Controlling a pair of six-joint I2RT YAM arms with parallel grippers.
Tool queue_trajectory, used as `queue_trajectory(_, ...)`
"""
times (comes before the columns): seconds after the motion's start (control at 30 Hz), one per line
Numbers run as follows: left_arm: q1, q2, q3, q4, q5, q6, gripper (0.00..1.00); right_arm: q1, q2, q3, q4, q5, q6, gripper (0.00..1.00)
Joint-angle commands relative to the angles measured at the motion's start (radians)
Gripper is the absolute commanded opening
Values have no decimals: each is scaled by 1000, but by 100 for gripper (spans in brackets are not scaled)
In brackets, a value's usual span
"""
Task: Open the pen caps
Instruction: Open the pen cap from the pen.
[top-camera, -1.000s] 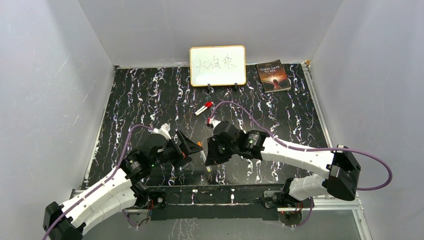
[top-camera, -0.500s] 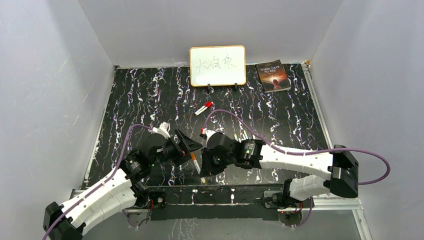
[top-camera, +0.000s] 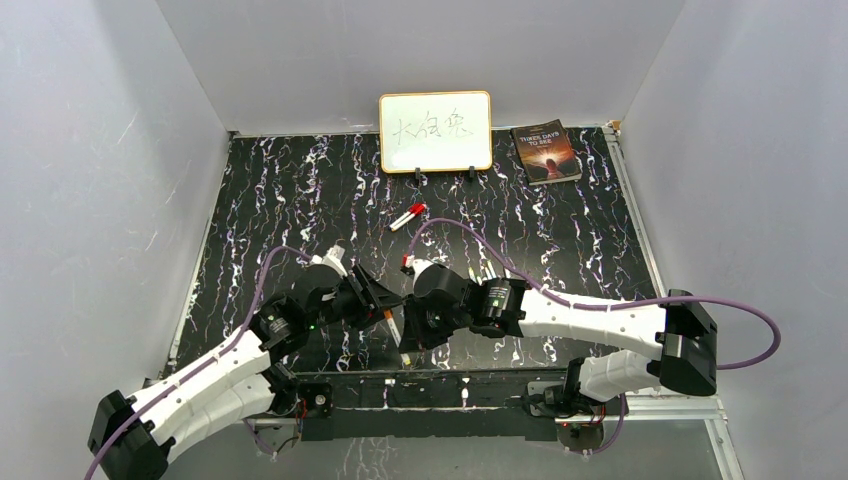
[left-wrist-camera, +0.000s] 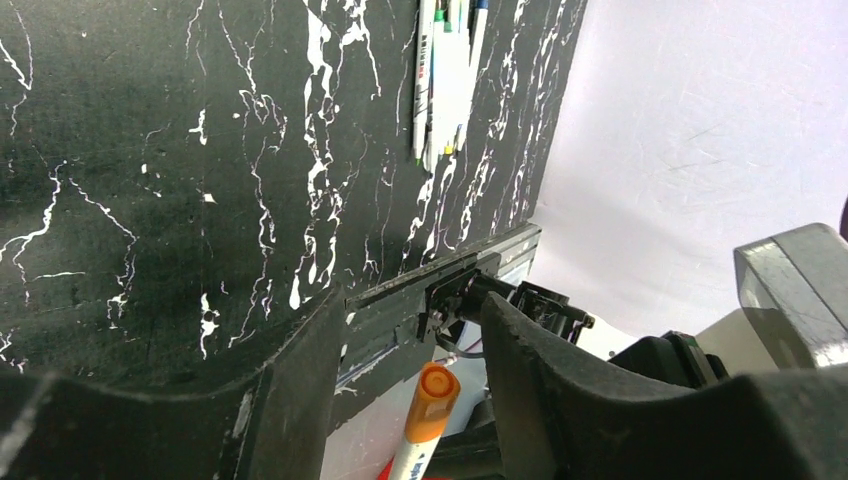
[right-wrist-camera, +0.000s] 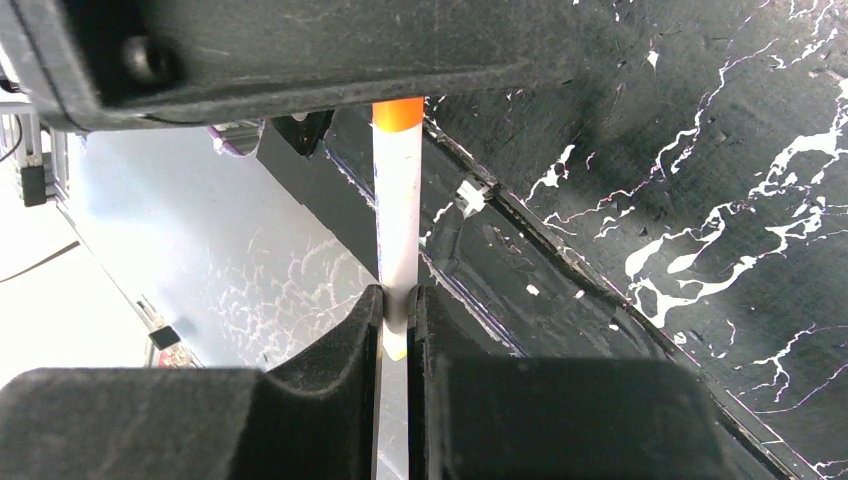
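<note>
My right gripper (right-wrist-camera: 398, 300) is shut on the white barrel of a pen (right-wrist-camera: 397, 220) and holds it up above the table's near edge. The pen's orange cap (left-wrist-camera: 438, 400) points into my left gripper (left-wrist-camera: 415, 310). Its jaws stand on either side of the cap, with a gap showing on both sides. From above, the two grippers meet at the front centre, left gripper (top-camera: 385, 303) against right gripper (top-camera: 408, 335), with the orange cap (top-camera: 387, 315) between them. Two other pens with red caps lie mid-table.
Several white pens (left-wrist-camera: 440, 80) lie bunched on the black marbled table (top-camera: 300, 200), partly behind my right arm from above. A whiteboard (top-camera: 435, 131) and a book (top-camera: 546, 151) stand at the back. White walls close in three sides.
My right arm brought the pen left and down to the front edge. My left gripper came in over the orange cap and its jaws narrowed a lot.
</note>
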Motion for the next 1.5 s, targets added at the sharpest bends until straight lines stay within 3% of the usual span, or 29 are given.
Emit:
queue_trajectory(0.0, -5, 9, 28, -1, 21, 31, 48, 4, -3, 37, 56, 13, -1, 0)
queue_trajectory(0.4, -6, 22, 38, -16, 26, 46, 29, 5, 14, 41, 48, 7, -8, 0)
queue_trajectory(0.43, -6, 24, 40, -19, 26, 48, 23, 5, 14, 41, 48, 6, -9, 0)
queue_trajectory(0.47, -6, 26, 42, -23, 24, 50, 8, 6, 14, 41, 48, 7, -9, 0)
queue_trajectory(0.5, -6, 27, 44, -27, 24, 49, 0, 6, 13, 41, 47, 8, -9, 0)
queue_trajectory(0.83, -6, 64, 47, 1, 56, 54, 4, 6, 23, 52, 32, 23, -12, 0)
queue_trajectory(0.87, -7, 65, 49, -1, 59, 55, 15, 5, 25, 54, 30, 24, -13, 0)
queue_trajectory(0.93, -7, 76, 54, -2, 65, 59, 25, 6, 28, 58, 27, 24, -16, 0)
queue_trajectory(1.23, -7, 70, 55, 2, 66, 55, 25, 5, 34, 40, 46, 25, -14, 0)
queue_trajectory(1.47, -12, 68, 56, 3, 72, 55, 15, 5, 39, 27, 53, 35, -5, 0)
